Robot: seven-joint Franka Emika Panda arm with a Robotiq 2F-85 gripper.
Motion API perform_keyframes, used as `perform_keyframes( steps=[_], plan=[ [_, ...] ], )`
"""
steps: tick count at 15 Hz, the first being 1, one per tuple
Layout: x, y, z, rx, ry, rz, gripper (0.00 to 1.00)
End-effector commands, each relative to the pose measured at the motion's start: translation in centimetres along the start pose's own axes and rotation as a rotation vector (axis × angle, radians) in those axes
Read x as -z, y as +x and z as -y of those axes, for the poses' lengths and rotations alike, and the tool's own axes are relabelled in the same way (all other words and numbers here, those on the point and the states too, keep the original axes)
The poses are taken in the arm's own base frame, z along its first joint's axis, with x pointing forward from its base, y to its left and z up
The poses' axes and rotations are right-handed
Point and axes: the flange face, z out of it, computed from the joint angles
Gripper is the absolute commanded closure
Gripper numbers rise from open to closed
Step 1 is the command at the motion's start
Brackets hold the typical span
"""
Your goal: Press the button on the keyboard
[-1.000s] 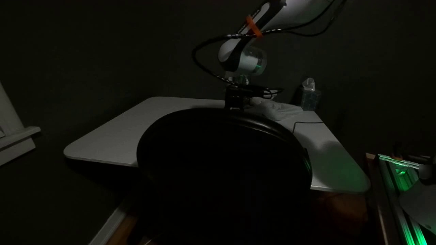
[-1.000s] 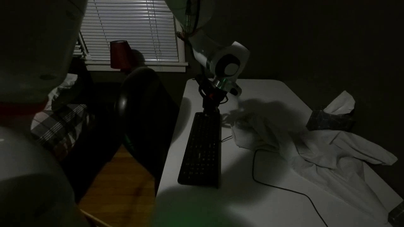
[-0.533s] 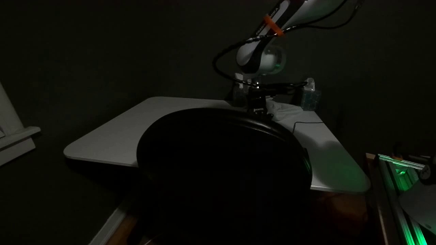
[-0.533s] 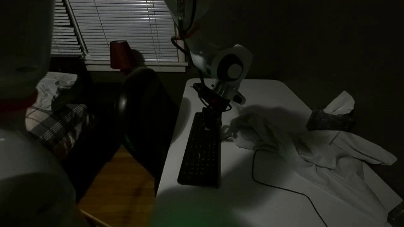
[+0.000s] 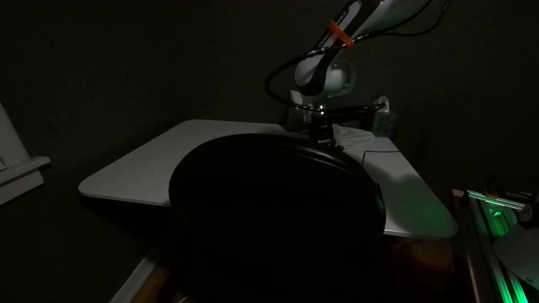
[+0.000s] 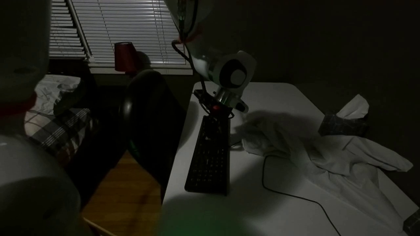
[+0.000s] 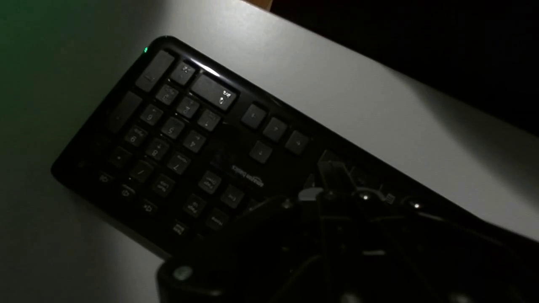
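A black keyboard [image 6: 208, 167] lies along the chair-side edge of the white table; it also shows in the wrist view [image 7: 229, 143]. In an exterior view the chair back hides it. My gripper [image 6: 210, 136] points down over the far part of the keyboard. In the wrist view the gripper [image 7: 332, 168] has its fingertips together, over the keys beyond the arrow keys, with nothing seen between them. I cannot tell whether the tips touch a key. The gripper also shows in an exterior view [image 5: 323, 136], its tips partly hidden behind the chair back.
A black chair [image 5: 273, 193] stands against the table edge and also shows in an exterior view [image 6: 147, 121]. A crumpled white cloth [image 6: 341, 157] lies on the table [image 6: 249, 209]. A black cable [image 6: 295, 196] runs across it. A tissue box [image 6: 343, 124] stands near the wall.
The gripper has moved along the keyboard from its far end toward the numpad end and come lower. In the last half second it has shifted slightly toward the chair-side edge. The keyboard has not moved.
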Motion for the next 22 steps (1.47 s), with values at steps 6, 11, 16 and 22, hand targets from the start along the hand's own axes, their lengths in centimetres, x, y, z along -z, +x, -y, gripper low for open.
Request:
perform_keyframes(
  steps=[6,11,16,22],
  plan=[
    [-2.1,1.2,1.4,-0.014,-0.003,-0.037,1.0],
    [-3.1,1.9,1.5,-0.037,-0.004,-0.067,1.0],
    [-3.8,2.3,1.6,-0.047,-0.014,-0.067,1.0],
    [-4.1,2.3,1.3,-0.058,-0.019,-0.065,1.0]
  ],
)
